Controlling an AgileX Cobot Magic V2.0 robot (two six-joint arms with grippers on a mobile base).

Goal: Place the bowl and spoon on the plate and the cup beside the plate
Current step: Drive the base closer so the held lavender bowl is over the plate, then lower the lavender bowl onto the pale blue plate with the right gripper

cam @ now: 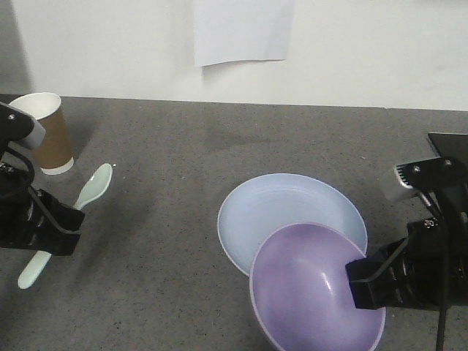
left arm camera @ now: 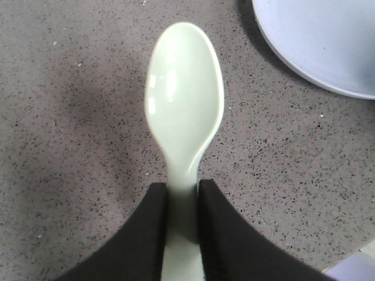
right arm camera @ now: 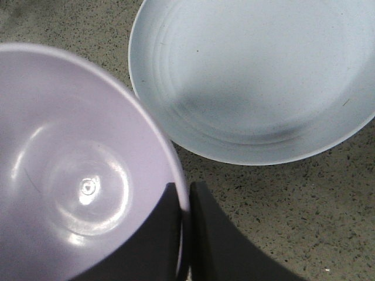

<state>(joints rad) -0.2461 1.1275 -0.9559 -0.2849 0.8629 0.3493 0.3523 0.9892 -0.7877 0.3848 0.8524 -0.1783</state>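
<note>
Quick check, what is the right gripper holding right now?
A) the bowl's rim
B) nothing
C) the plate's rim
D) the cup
A: the right wrist view shows the right gripper with one finger inside and one outside the rim of the bowl, the plate untouched beside it.

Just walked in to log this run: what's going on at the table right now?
Both arms are busy. The left gripper is shut on the spoon, holding it by its handle. The right gripper pinches the rim of the bowl, which overlaps the near edge of the plate rather than sitting centred on it. The cup stands upright at the far left, apart from the plate.
</note>
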